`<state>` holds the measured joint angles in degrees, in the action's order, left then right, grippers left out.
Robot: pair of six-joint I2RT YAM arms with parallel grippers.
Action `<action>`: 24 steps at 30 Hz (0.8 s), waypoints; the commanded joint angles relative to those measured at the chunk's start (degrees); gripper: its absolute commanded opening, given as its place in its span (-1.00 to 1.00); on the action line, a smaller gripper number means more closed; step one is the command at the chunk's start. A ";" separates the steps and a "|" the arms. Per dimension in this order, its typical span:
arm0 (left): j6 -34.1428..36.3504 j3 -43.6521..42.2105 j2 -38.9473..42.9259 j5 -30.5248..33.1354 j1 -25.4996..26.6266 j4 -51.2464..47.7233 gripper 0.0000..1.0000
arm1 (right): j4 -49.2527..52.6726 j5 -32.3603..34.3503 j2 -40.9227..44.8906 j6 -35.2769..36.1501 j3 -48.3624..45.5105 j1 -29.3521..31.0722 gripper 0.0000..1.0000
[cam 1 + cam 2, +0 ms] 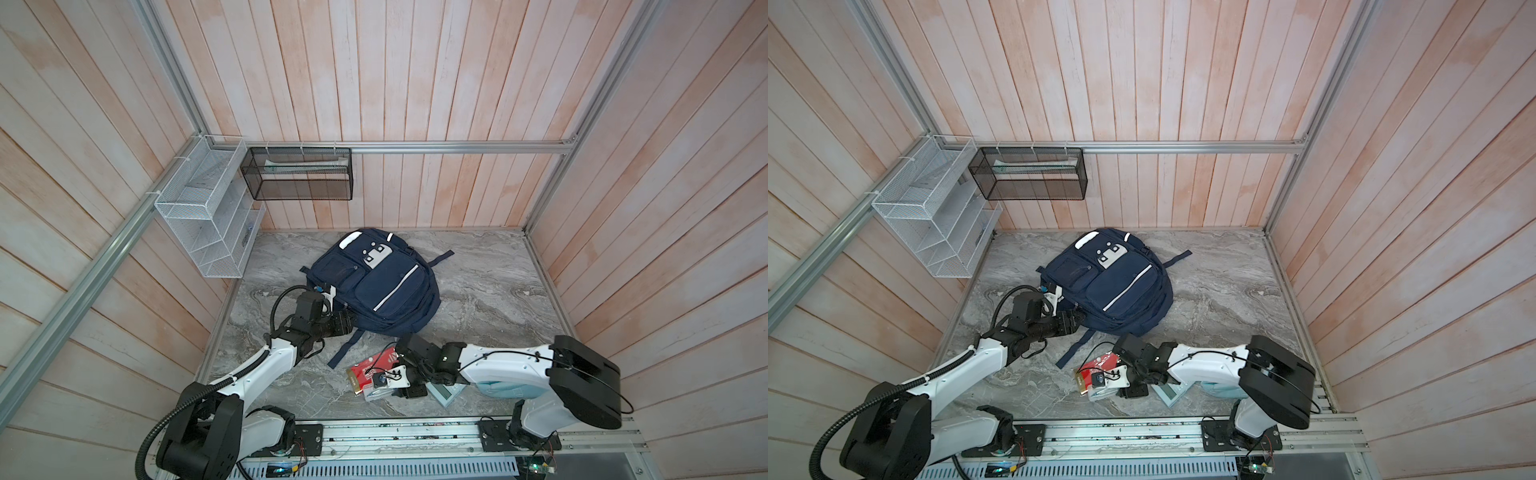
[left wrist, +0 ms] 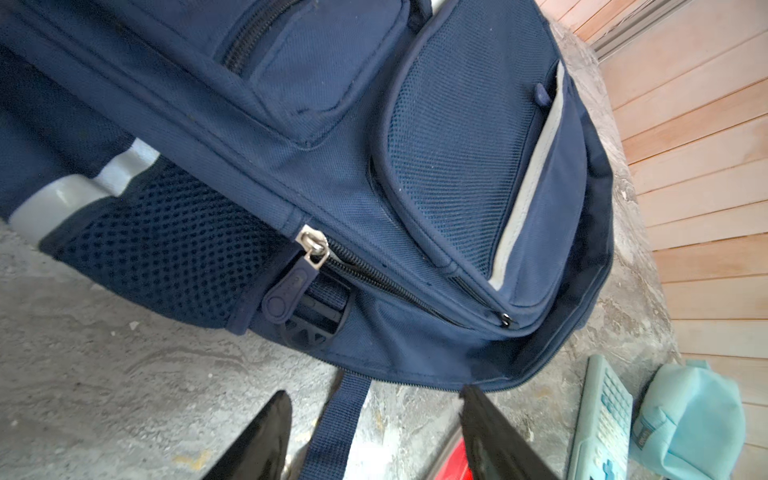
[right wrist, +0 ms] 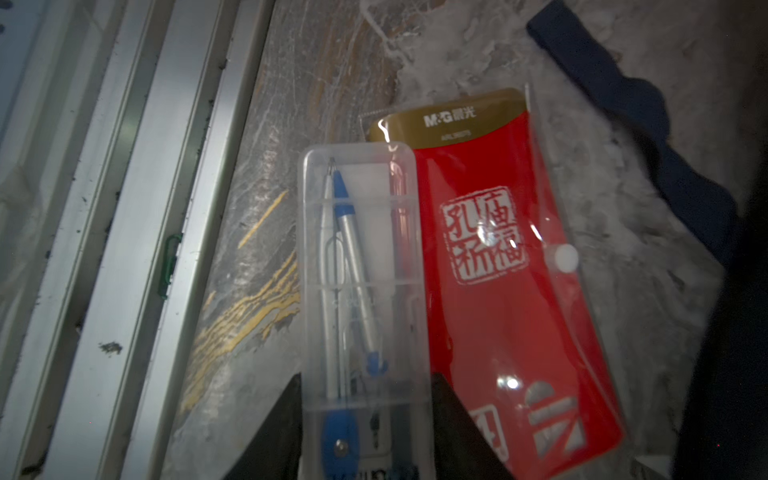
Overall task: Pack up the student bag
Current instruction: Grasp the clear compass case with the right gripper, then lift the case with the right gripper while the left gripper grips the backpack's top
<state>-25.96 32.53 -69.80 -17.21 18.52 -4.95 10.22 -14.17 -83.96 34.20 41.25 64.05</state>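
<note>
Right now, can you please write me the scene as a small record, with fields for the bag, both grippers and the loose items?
surface: grey marble table
student bag: navy, lying front side up, mid-table
left gripper: open, holds nothing, at the bag's near left edge by the zipper pull
right gripper: jaws on either side of the clear case; whether they grip it is not clear
clear case: holds a compass, lies against the red packet
other items: calculator and light-blue pouch, at the front, by the right arm
</note>
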 commanded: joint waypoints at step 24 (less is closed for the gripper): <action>30.29 35.44 -29.48 33.98 26.83 -12.46 0.73 | -4.91 17.89 20.14 -41.63 -7.35 -36.03 -0.62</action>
<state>-0.25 64.34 -95.20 8.91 44.93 -14.66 4.29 5.23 -65.08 -3.46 33.15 28.67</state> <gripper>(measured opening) 0.865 0.442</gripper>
